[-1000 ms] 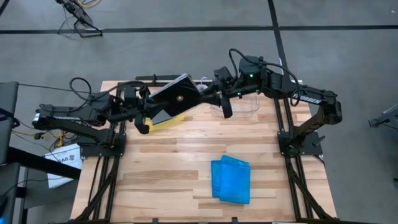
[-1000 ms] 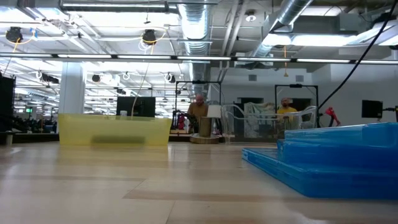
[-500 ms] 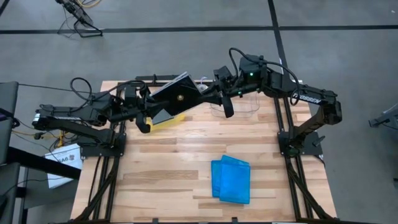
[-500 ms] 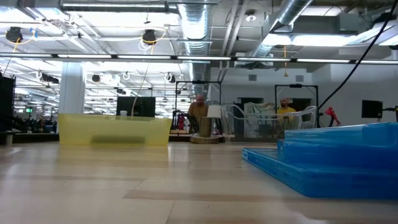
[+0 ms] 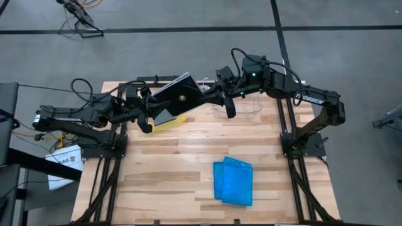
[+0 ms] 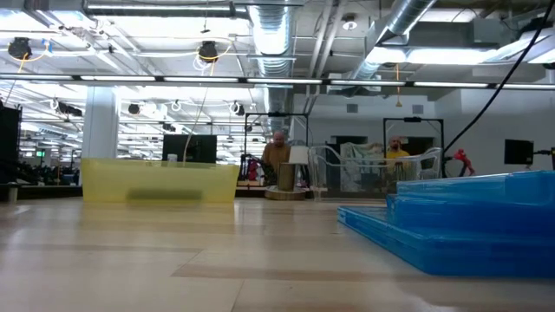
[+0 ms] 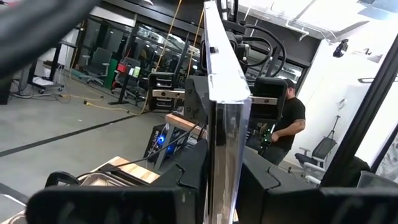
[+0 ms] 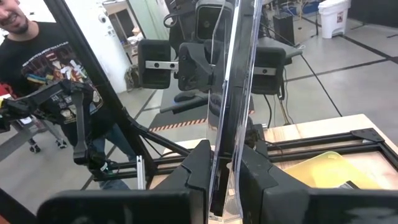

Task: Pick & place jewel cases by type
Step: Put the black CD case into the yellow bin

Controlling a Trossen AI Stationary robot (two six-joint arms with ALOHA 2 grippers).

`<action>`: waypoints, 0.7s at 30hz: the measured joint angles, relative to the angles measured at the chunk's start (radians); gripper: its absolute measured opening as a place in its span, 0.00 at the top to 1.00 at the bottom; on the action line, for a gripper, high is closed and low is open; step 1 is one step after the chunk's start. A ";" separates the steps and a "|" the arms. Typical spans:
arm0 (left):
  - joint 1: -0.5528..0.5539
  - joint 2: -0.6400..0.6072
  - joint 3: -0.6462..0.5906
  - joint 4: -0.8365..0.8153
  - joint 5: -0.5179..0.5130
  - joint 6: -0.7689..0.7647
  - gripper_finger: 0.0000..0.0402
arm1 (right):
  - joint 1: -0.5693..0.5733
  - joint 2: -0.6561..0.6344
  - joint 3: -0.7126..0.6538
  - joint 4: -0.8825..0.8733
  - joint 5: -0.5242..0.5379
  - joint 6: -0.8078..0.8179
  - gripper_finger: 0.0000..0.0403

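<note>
Clear-grey jewel case (image 5: 179, 95) held in the air at the table's 12 o'clock edge, pinched from both sides — left gripper (image 5: 152, 108) clamped on its lower-left corner, right gripper (image 5: 209, 94) clamped on the opposite edge, a mid-air handover by the look of it. It hangs high above the yellow tray (image 5: 178, 118), with the clear tub (image 5: 242, 108) at 1 o'clock. Blue jewel cases (image 5: 233, 181) lie stacked at 5 o'clock — untouched, probably awaiting sorting.

1. We see a yellow tray (image 6: 159, 181) at the wooden table's (image 5: 163, 182) far edge, left of centre.
2. A clear tub (image 5: 248, 108) sits just right of centre.
3. A person in a black shirt (image 7: 292, 124) stands beyond.
</note>
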 joint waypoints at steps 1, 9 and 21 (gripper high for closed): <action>0.000 0.000 0.000 0.000 0.000 -0.005 0.87 | 0.000 0.000 0.000 0.000 0.000 0.000 0.92; 0.000 -0.001 0.000 0.000 -0.001 -0.022 0.73 | 0.013 0.000 0.000 0.008 -0.001 0.000 0.92; 0.024 -0.005 0.000 -0.155 -0.099 0.078 0.77 | 0.004 0.146 -0.001 0.015 -0.037 0.013 0.93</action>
